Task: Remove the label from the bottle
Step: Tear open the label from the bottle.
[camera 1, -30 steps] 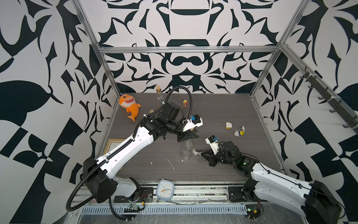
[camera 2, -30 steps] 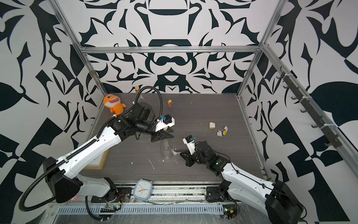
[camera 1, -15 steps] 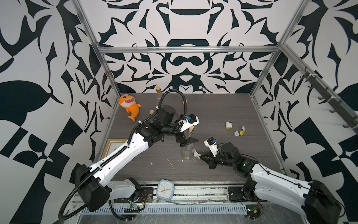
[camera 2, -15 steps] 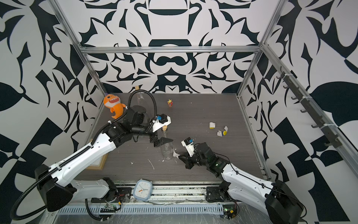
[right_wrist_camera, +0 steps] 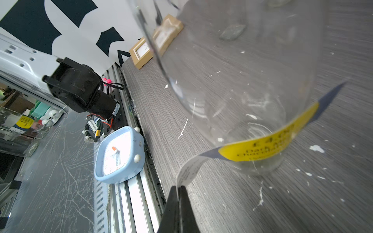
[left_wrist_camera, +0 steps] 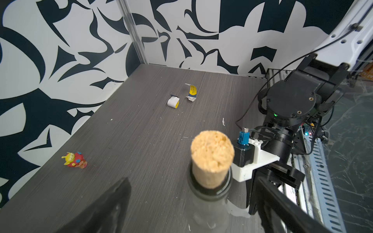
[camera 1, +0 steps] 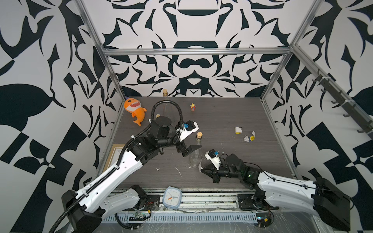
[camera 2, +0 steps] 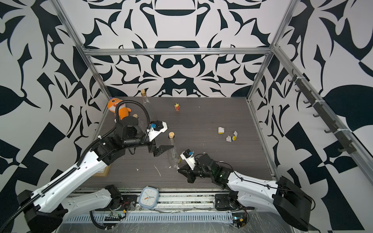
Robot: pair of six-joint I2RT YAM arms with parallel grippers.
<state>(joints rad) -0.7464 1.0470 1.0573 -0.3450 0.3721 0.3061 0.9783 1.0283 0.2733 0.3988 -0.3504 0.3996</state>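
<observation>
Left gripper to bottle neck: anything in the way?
Nothing visible. The left gripper is open with a finger either side of the neck of the bottle. The right gripper is shut on the peeled end of the label.

**Both top views:** you look down steeply from high above the front rail (camera 1: 201, 199), facing the back wall (camera 1: 191, 66), with the whole table (camera 1: 222, 117) in frame.

**Left wrist view:** you sit close above the cork (left_wrist_camera: 212, 157) of the bottle (left_wrist_camera: 207, 211), facing the table's back right corner. The figurine (left_wrist_camera: 74, 160) and torn scraps (left_wrist_camera: 173, 101) also show in both top views.

**Right wrist view:** you sit low and rolled sideways, very near the bottle's label (right_wrist_camera: 262, 150). You face the clock (right_wrist_camera: 119, 153) on the front rail, shared with both top views.
</observation>
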